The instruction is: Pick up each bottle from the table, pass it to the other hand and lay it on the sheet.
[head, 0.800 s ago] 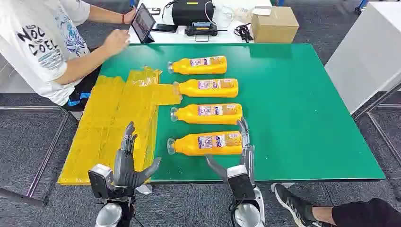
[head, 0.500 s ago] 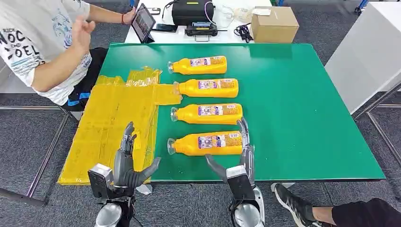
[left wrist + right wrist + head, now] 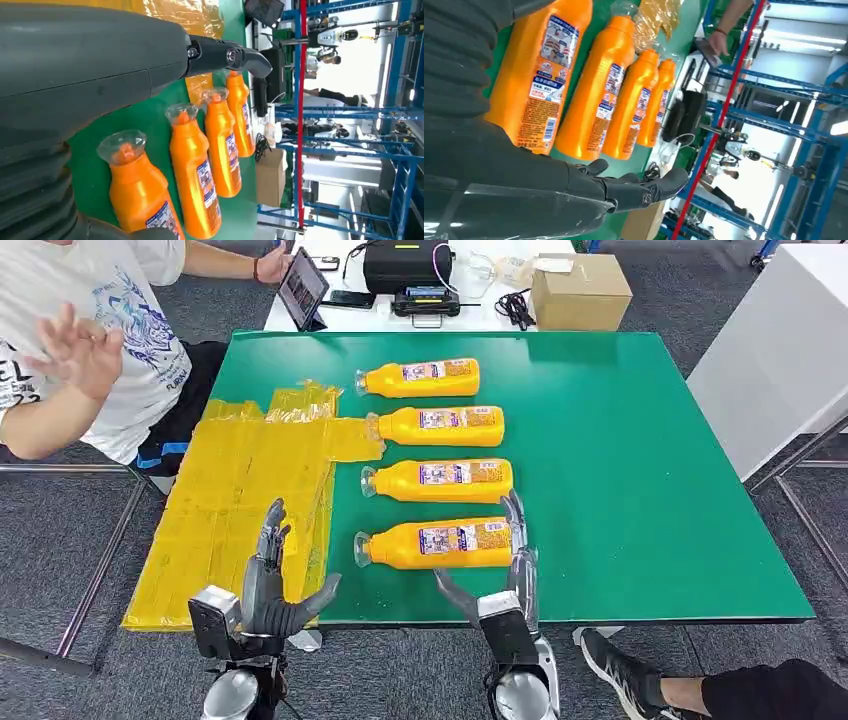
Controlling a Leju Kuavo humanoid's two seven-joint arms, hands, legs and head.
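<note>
Orange bottles, four of them, lie on their sides in a column on the green table (image 3: 650,470), caps pointing toward the yellow sheet (image 3: 240,500). Nearest bottle (image 3: 437,544) sits just ahead of the right hand (image 3: 500,580); then second bottle (image 3: 440,481), third bottle (image 3: 440,426), far bottle (image 3: 420,377). Laying them parallel with gaps between them probably gives each one room for a side grasp, and caps toward the sheet suit the handover direction.

One sheet, wrinkled plastic, drapes over the table's left edge; its corner touches or slightly overlaps the third bottle's cap, can't tell which. No bottle is on the sheet, so the task looks not yet started.

Right hand is at the near table edge, empty, fingers spread, thumb out to one side and the long fingers reaching up past the nearest bottle's base end. Fingertips look very close to that bottle; contact can't be confirmed. Judged as pre-grasp on the nearest bottle.

Left hand (image 3: 268,585) hovers over the sheet's near part, empty, fingers apart and upright, thumb pointing toward the bottles, likely staged to receive the pass.

One person (image 3: 90,350) sits by the sheet's far left, one hand raised off the table, other hand at a tablet (image 3: 303,285). One cardboard box (image 3: 580,290) sits on the white table behind.
</note>
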